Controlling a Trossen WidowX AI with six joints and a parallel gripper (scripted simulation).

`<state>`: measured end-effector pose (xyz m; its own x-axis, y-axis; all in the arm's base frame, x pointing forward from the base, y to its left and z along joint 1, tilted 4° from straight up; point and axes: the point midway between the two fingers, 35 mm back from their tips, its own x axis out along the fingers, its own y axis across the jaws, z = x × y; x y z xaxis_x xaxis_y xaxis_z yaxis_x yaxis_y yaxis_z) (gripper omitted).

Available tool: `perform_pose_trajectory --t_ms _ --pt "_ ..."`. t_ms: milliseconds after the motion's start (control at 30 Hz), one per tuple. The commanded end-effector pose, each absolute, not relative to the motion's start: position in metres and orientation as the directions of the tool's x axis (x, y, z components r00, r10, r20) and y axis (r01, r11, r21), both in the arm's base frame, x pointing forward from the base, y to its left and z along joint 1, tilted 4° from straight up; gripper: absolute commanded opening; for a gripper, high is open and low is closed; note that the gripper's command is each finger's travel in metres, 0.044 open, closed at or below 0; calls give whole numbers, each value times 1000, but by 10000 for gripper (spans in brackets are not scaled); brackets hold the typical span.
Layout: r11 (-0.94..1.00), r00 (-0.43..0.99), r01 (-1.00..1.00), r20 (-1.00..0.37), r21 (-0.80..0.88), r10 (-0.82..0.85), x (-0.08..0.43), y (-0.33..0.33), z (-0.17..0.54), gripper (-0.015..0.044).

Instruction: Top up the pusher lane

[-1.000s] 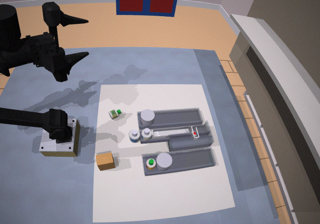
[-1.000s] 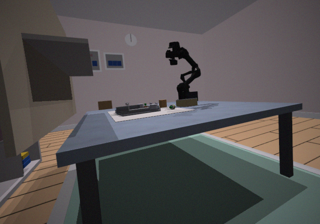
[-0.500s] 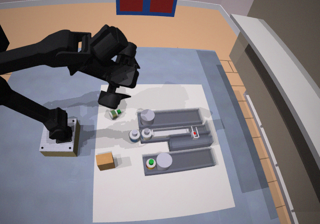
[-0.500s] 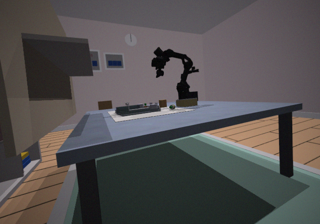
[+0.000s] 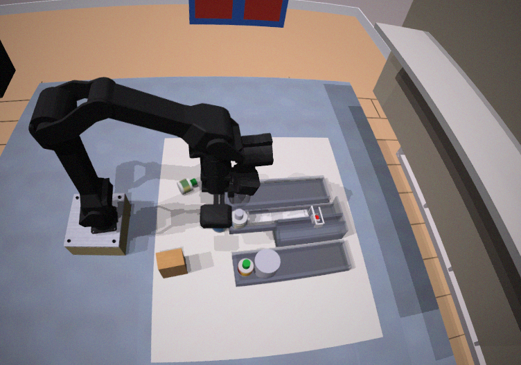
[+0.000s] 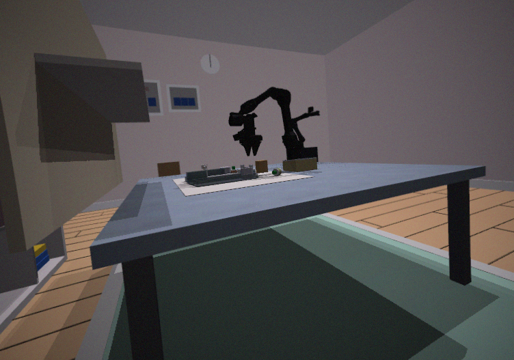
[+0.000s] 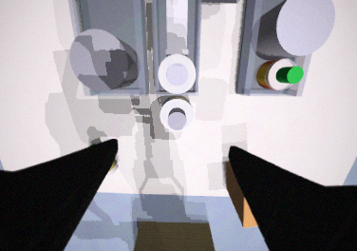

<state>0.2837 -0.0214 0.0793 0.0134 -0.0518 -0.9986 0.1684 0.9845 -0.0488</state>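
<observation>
The sprung lane is the narrow middle channel. One white jar with a pale lavender cap stands in it at its front end. The loose jar with a similar pale cap stands upright just outside the front of the lane, in line with it; in the top view the arm hides nearly all of it. The pusher's white frame with a red mark is farther back along the lane. My gripper is open and empty, pointing down, well above the table. The front stop is hard to make out.
A green-capped jar lies on its side. Another green-capped jar and a grey cylinder stand in one side tray. A second cylinder stands in the other. An orange block sits near the base.
</observation>
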Motion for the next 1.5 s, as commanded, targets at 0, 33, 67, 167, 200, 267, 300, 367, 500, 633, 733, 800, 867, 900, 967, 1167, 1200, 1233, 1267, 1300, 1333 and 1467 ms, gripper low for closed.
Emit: perform_pose_trajectory --t_ms 0,33,67,167,200,267,300,367,500,633,733,800,867,900,967,1167,1200,1233,1267,1300,1333,1467 --pt "988 -2 142 -998 -64 -64 288 -24 76 440" --pt "988 -2 142 -998 -64 -64 288 -24 74 440" --pt "988 -2 142 -998 -64 -64 289 -25 67 440" --pt "988 -2 142 -998 -64 -64 289 -27 46 440" --pt "988 -2 142 -998 -64 -64 289 -27 46 440" --pt "988 -2 142 -998 -64 -64 289 -27 46 440" --pt "988 -2 142 -998 -64 -64 289 -27 44 440" --pt "988 -2 142 -998 -64 -64 289 -26 40 440" --pt "988 -2 142 -998 -64 -64 289 -27 26 440" --pt "988 -2 142 -998 -64 -64 289 -27 25 440" --pt "988 -2 142 -998 -64 -64 290 -27 21 440" --pt "988 -2 142 -998 -64 -64 290 -28 17 440" --pt "988 -3 142 -998 -64 -64 290 -28 14 440" --pt "988 -3 142 -998 -64 -64 290 -28 13 440" --pt "988 -3 142 -998 -64 -64 290 -28 9 440" --pt "988 -3 142 -998 -64 -64 289 -29 0 440" --pt "988 -3 142 -998 -64 -64 289 -29 -2 440" --pt "988 -3 142 -998 -64 -64 289 -29 -3 440" --pt "988 -3 142 -998 -64 -64 289 -29 -4 440" --pt "988 -3 142 -998 -64 -64 289 -29 -4 440" --pt "988 -3 142 -998 -64 -64 289 -29 -4 414" --pt "988 -3 142 -998 -64 -64 289 -29 -4 309"
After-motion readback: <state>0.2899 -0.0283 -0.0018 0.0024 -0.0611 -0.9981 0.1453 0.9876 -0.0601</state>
